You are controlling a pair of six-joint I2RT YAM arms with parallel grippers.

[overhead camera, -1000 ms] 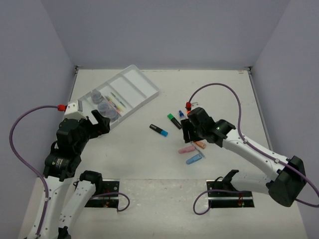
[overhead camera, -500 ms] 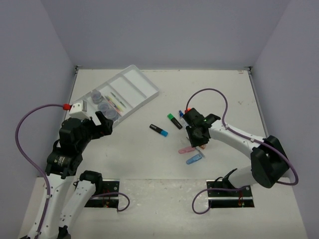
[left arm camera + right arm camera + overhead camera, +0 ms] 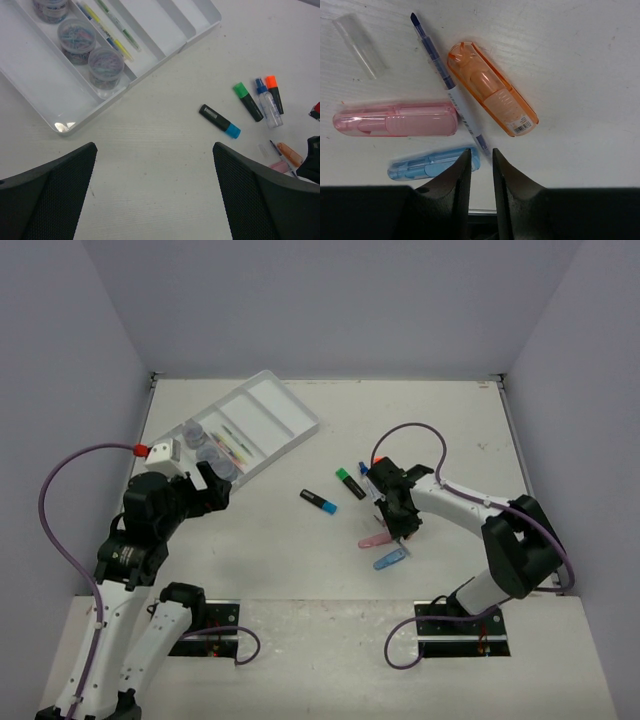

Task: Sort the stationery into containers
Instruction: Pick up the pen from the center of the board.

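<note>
**A:** While the left gripper (image 3: 154, 146) hangs spread wide near the white tray (image 3: 165, 25), what is the right gripper (image 3: 481, 152) doing?

**B:** Its fingers (image 3: 445, 190) stand nearly together at one end of the thin pen (image 3: 452, 87), which lies on the table (image 3: 580, 75) between the pink piece (image 3: 395, 120) and the orange piece (image 3: 492, 90). Whether they pinch it, I cannot tell. Round jars (image 3: 105, 67) sit in the tray.

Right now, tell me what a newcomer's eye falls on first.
The right gripper, jaws close together astride the end of a thin pen lying among a pink case, an orange case and a blue case. Far left, the white compartment tray already holds three clear jars and pastel pens.
</note>
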